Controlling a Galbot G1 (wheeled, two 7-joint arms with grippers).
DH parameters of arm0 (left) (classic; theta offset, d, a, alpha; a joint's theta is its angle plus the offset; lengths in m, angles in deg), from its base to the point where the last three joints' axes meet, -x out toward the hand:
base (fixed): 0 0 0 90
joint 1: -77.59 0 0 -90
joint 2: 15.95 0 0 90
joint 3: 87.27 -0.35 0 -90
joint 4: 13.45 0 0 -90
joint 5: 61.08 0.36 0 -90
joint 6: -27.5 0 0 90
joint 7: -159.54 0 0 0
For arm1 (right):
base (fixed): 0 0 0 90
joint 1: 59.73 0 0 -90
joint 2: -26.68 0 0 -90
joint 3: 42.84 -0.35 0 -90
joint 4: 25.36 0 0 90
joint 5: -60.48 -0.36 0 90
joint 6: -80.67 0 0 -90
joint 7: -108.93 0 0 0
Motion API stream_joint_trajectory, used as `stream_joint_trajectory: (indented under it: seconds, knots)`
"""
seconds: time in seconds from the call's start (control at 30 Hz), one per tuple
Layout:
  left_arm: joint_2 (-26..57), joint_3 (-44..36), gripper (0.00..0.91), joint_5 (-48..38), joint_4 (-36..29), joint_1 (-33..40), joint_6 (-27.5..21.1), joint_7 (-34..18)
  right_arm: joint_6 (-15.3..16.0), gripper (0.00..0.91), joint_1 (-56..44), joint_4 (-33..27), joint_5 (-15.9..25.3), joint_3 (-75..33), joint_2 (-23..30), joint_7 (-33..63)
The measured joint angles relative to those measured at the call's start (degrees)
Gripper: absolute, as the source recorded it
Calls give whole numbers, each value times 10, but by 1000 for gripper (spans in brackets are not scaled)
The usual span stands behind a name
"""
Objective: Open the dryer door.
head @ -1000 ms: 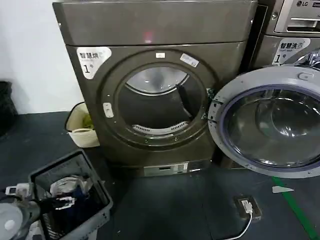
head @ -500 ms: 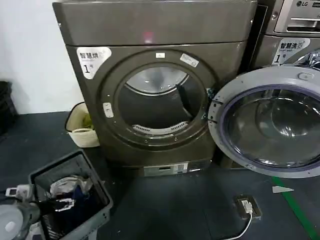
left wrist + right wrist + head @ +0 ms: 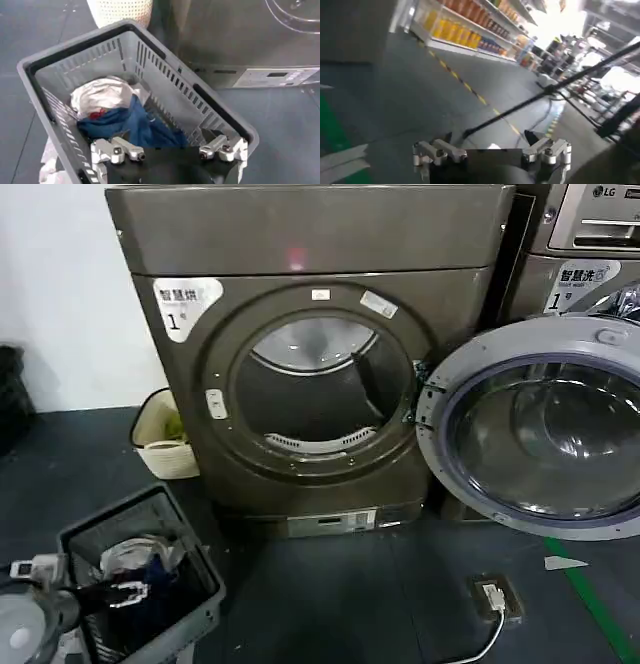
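Note:
The dryer door [image 3: 545, 434] hangs wide open, swung out to the right of the dark grey dryer [image 3: 300, 244], its light grey inner face and domed glass turned towards me. The round drum opening [image 3: 320, 384] is uncovered. My left gripper [image 3: 95, 584] hovers low at the front left over a laundry basket [image 3: 195, 569], far from the door; in the left wrist view the left gripper [image 3: 171, 152] is open with nothing between its fingers. My right gripper [image 3: 490, 145] is open too, facing the room's floor and distant shelves.
The grey basket [image 3: 150, 47] holds white and blue clothes [image 3: 120, 110]. A white woven bin [image 3: 165, 449] stands left of the dryer. An LG machine [image 3: 590, 244] stands behind the open door. A plug and cable [image 3: 495, 596] and green tape [image 3: 600, 609] lie on the floor.
My left gripper has drifted slightly down and left above the basket. The dryer door has stayed where it was.

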Motion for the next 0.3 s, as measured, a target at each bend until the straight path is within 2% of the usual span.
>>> stream_joint_trajectory:
  seconds: [0.3]
  knots:
    - [-1,1,907,3,1,-2,0,0,34,907,7,-11,-5,-14,-3,52]
